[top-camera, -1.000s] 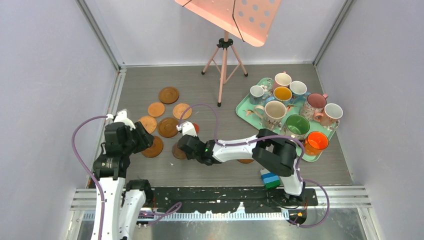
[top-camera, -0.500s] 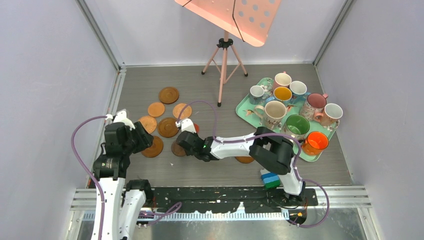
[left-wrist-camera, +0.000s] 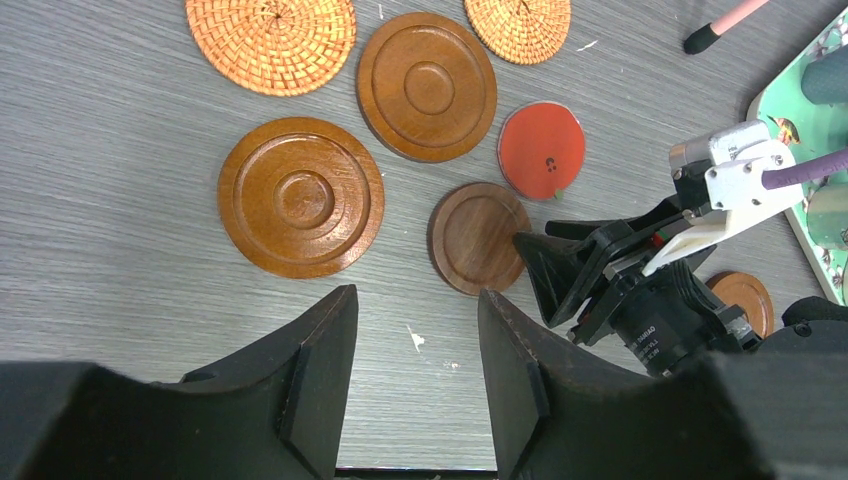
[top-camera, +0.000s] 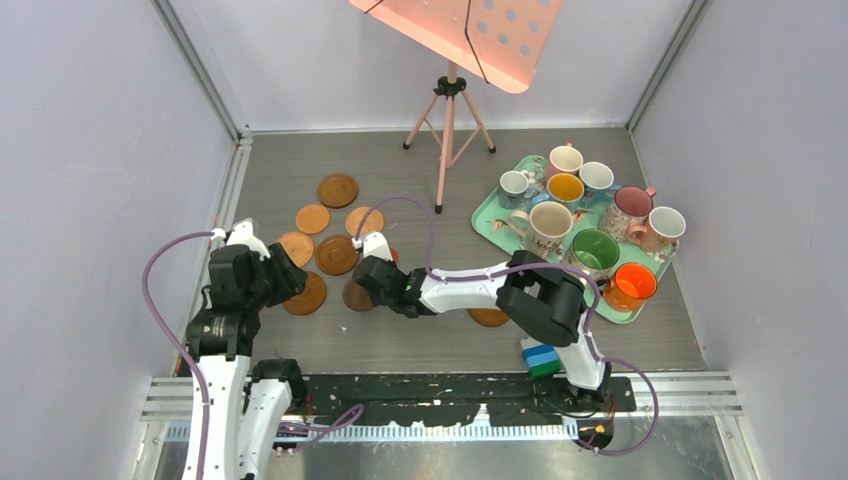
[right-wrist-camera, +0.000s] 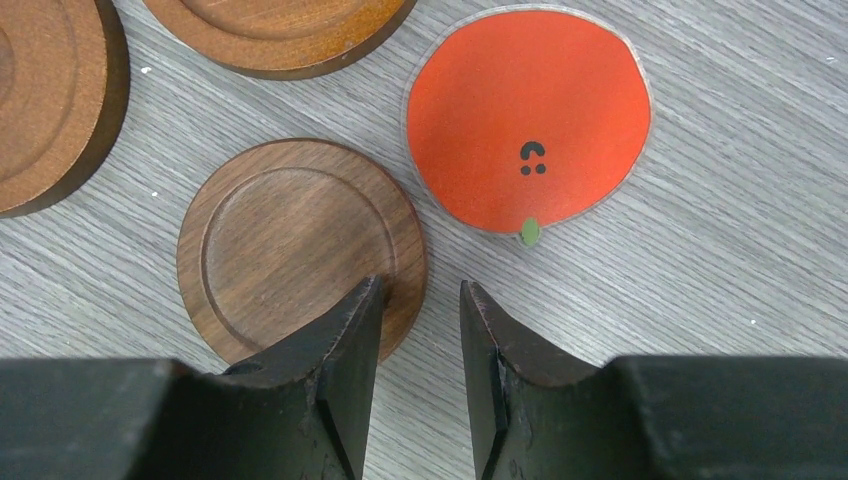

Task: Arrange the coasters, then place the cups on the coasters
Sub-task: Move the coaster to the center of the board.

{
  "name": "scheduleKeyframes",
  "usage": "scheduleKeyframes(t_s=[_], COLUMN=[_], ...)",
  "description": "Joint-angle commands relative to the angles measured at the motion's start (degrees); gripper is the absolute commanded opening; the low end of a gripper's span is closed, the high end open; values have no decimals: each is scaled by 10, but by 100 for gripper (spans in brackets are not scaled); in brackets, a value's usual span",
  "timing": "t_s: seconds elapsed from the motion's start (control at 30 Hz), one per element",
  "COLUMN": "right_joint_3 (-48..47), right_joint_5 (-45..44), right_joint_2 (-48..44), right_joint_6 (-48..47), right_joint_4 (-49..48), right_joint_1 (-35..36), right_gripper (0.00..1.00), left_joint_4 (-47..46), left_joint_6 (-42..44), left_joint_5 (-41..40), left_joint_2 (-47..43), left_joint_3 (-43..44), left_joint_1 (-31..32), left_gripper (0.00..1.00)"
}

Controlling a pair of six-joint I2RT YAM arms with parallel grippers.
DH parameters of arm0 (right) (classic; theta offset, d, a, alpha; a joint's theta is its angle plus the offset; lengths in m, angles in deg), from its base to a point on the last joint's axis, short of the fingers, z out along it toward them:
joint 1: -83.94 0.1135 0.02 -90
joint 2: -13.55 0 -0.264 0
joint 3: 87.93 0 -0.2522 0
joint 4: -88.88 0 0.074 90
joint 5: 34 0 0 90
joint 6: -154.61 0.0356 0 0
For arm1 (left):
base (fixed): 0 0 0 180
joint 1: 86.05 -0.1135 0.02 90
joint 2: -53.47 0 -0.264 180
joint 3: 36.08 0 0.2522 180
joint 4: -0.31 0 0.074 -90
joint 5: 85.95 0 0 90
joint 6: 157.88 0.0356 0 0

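- Grey wood-grain tabletop (top-camera: 450, 345), pale walls all round. Reference for positions: red round coaster (right-wrist-camera: 525, 115), thin and flat, clear edge, small black face mark, green nub at the rim.
- Dark walnut round coaster (right-wrist-camera: 300, 250): raised rim, shallow recessed centre. It lies flat just beside the red coaster, on its near-left side in the top view.
- Right gripper (right-wrist-camera: 420, 290): fingers slightly parted and clamping nothing, bare table showing in the gap. One finger overlaps the walnut coaster's rim.
- Left gripper (left-wrist-camera: 415, 300): fingers spread, nothing between them, over bare table well left of the red coaster.
- Two larger mid-brown wooden coasters with concentric grooves (left-wrist-camera: 300, 195) lie left and far-left of the red coaster.
- Two woven orange-tan coasters (left-wrist-camera: 270, 30) lie beyond those.
- Large brown coaster (left-wrist-camera: 742, 300) right of the red coaster, part hidden by the right arm.
- Nine handled ceramic mugs (top-camera: 550, 222) in cream, pink, grey and white, some orange or green inside. All stand on the mint floral tray (top-camera: 487, 215), well right of the red coaster.
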Motion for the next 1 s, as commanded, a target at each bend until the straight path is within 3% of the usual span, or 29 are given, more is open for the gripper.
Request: scheduleKeyframes(t_s=[0.0, 0.37, 0.63, 0.97], right_joint_3=[-15, -21, 78, 246], right_joint_5=[-2, 29, 108, 92], right_joint_2=[12, -6, -155, -369], right_joint_6=[-9, 3, -32, -5], right_joint_4=[16, 34, 43, 116], right_joint_1=[-6, -11, -49, -118], right_gripper=[41, 45, 55, 59], left_joint_4=[-15, -13, -13, -14], left_joint_6=[0, -2, 0, 0], left_joint_5=[-6, -6, 1, 7], left_joint_2=[-7, -7, -3, -3], left_joint_3=[1, 1, 2, 1], left_joint_1=[2, 2, 2, 1], left_gripper=[50, 51, 54, 58])
